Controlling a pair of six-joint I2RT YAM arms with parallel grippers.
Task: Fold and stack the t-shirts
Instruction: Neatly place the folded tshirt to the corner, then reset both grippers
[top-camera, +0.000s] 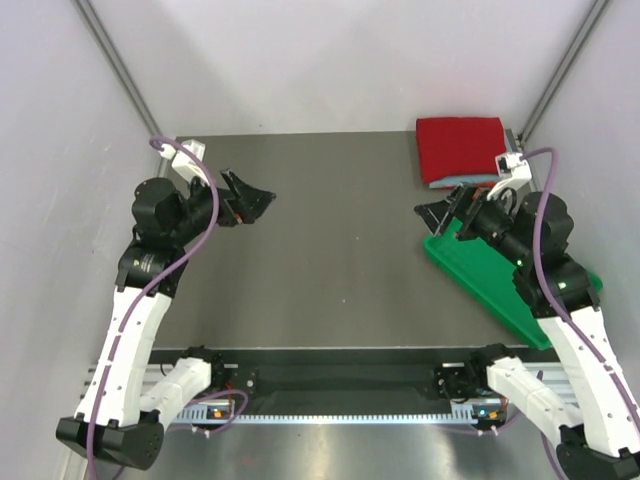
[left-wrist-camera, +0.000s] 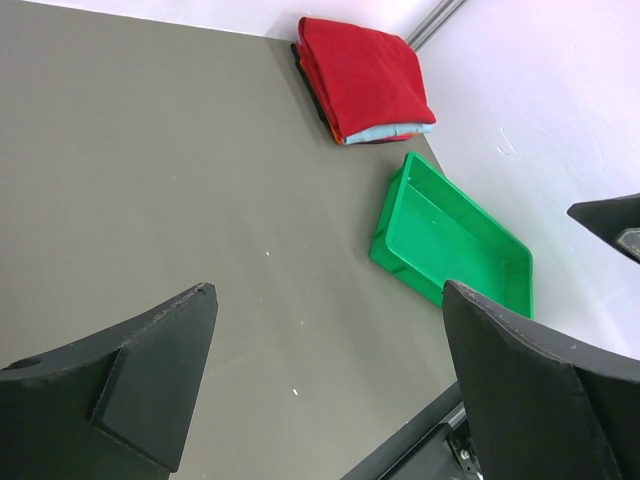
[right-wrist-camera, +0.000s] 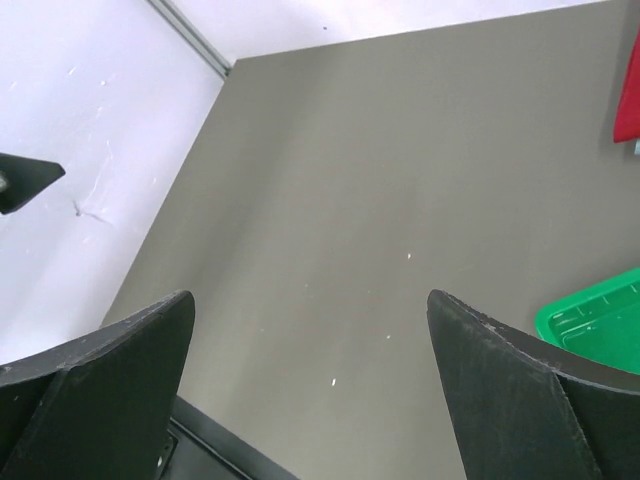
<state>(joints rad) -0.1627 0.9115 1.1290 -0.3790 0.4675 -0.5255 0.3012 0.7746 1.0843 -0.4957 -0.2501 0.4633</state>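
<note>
Since both sets of jaws stand at full spread with nothing between them, neither arm has hold of any cloth. The left jaws hover above the left part of the tabletop (top-camera: 330, 260) and the right jaws hover above the far corner of the green plastic tray (top-camera: 500, 290), well apart and pointing toward each other. The t-shirts (top-camera: 460, 148) lie as one folded stack in the far right corner of the tabletop, just beside the far end of the tray. The left wrist view shows the layers: a dark red t-shirt (left-wrist-camera: 362, 75) on top, the edge of a light blue t-shirt (left-wrist-camera: 390, 133) beneath it, and a further red-orange edge at the bottom. Corner placement probably keeps the middle of the tabletop available as the folding area, and the raised, wide-open jaws suit a stand-off posture, not a grasp. No unfolded garment shows in any view, so the task appears at or near completion. No brand, neck label or legible writing is visible on the shirts, the tray or the arms.
</note>
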